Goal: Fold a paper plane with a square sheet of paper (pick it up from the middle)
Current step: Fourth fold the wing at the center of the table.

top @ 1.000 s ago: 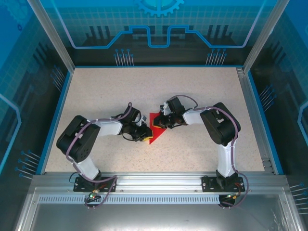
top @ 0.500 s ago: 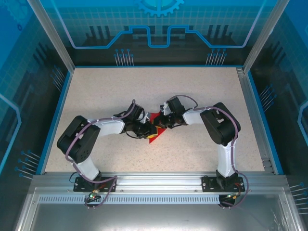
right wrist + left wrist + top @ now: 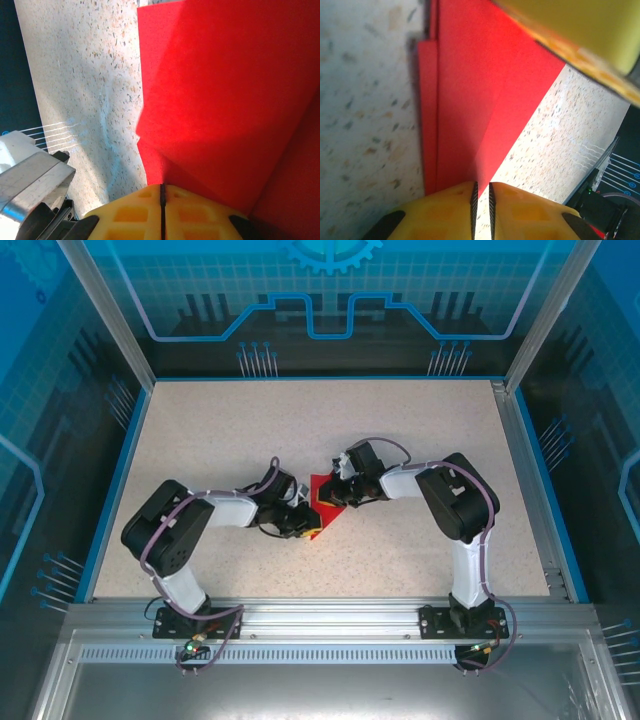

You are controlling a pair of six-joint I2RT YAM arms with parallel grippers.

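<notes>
The square sheet of paper point(image 3: 323, 502), bright red and folded into layers, lies flat on the table's middle between both grippers. My left gripper point(image 3: 305, 521) sits low at its lower left edge. In the left wrist view its yellow fingers point(image 3: 445, 210) stand a thin slit apart, and the paper point(image 3: 480, 90) tapers to a point right at my left gripper point(image 3: 481, 192). My right gripper point(image 3: 337, 496) rests on the sheet's upper right part. Close up, my right gripper point(image 3: 162, 189) is fully shut with its tips against the paper point(image 3: 225, 85), where a crease starts.
The speckled table point(image 3: 220, 430) has a blue rim and an aluminium frame with blue glass walls. The right gripper's yellow finger point(image 3: 580, 30) hangs over the paper's far end. A grey metal part point(image 3: 30, 185) shows close at the lower left of the right wrist view.
The left gripper pushed right over the paper, then drew back toward the lower left edge. The right gripper and the sheet's far part stayed put.
</notes>
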